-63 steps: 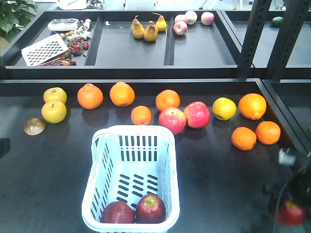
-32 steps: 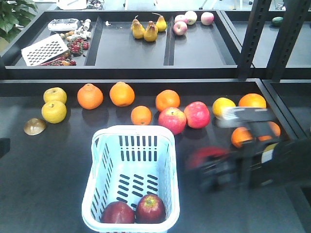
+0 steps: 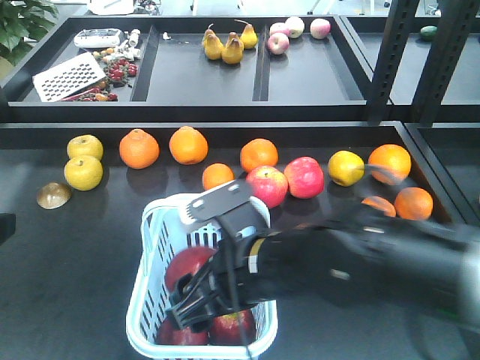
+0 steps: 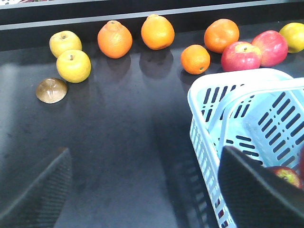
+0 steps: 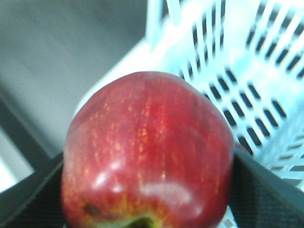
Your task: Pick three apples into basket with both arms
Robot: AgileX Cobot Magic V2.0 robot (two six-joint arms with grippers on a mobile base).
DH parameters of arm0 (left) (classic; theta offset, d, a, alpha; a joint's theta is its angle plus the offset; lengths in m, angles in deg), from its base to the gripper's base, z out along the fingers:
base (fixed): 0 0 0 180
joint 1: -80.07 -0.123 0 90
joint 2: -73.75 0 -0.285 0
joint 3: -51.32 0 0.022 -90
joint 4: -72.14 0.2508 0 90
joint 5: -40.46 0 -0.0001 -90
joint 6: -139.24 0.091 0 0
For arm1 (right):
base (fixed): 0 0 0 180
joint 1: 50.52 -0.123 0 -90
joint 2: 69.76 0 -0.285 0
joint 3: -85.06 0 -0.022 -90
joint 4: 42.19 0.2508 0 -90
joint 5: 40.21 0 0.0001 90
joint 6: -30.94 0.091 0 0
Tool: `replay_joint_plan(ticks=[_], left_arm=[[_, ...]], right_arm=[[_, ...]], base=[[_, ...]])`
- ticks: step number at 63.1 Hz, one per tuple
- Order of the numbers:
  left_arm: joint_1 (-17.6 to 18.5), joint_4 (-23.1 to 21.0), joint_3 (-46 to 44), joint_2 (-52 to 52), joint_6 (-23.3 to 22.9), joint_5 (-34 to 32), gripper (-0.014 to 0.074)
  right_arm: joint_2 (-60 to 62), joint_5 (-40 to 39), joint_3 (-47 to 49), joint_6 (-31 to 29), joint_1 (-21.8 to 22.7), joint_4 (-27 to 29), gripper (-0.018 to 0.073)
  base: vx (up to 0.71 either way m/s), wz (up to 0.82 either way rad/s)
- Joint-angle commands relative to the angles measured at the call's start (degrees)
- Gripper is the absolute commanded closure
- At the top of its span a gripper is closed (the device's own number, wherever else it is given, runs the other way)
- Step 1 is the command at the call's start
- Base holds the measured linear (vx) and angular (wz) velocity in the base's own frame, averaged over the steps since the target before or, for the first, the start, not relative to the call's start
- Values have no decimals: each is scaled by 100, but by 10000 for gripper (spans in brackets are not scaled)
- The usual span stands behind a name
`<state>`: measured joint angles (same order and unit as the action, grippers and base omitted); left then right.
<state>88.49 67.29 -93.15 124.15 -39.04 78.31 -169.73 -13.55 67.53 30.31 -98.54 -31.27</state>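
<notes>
The pale blue basket (image 3: 150,247) stands at the front middle of the black table. My right gripper (image 3: 191,289) reaches in from the right and hangs over the basket, shut on a dark-red apple (image 3: 187,266). In the right wrist view that apple (image 5: 147,147) fills the frame between the black fingers (image 5: 268,194), with the basket's slotted wall (image 5: 237,71) behind it. Two more dark-red apples (image 3: 234,327) lie on the basket's floor, partly hidden by the arm. My left gripper (image 4: 147,190) is open over bare table left of the basket (image 4: 204,95), with nothing between its fingers.
Behind the basket runs a row of oranges (image 3: 139,148), two yellow-green apples (image 3: 83,172), two pink-red apples (image 3: 266,185) and a brown object (image 3: 54,195). A raised back shelf holds pears (image 3: 225,46). Black uprights (image 3: 390,60) stand at the right.
My right arm has swept from the table's front right corner leftwards, carrying the dark-red apple, and now hangs over the basket. The two apples in the basket have not moved.
</notes>
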Motion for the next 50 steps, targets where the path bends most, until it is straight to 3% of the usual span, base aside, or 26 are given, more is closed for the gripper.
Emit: replay_joint_plan(ticks=[1, 11, 22, 32, 39, 50], left_arm=[[-13, -31, -152, -28, -56, -343, 8], [-13, -31, -152, -28, -56, -343, 8], [-13, -31, -152, -28, -56, -343, 8], [-13, -31, -152, -28, -56, -343, 8], [-13, -31, -152, -28, -56, -343, 8], [-13, -31, -152, -28, -56, -343, 8]], right_arm=[[-53, 5, 449, -96, 3, -176, 22], [-122, 4, 656, -40, 3, -484, -171], [-56, 120, 759, 263, 3, -751, -159], [134, 612, 743, 687, 43, -1420, -132], [378, 982, 717, 810, 396, -1509, -121], [850, 1517, 712, 646, 1312, -1509, -113]], base=[[0, 0], [0, 0], [0, 0], [0, 0], [0, 0], [0, 0]])
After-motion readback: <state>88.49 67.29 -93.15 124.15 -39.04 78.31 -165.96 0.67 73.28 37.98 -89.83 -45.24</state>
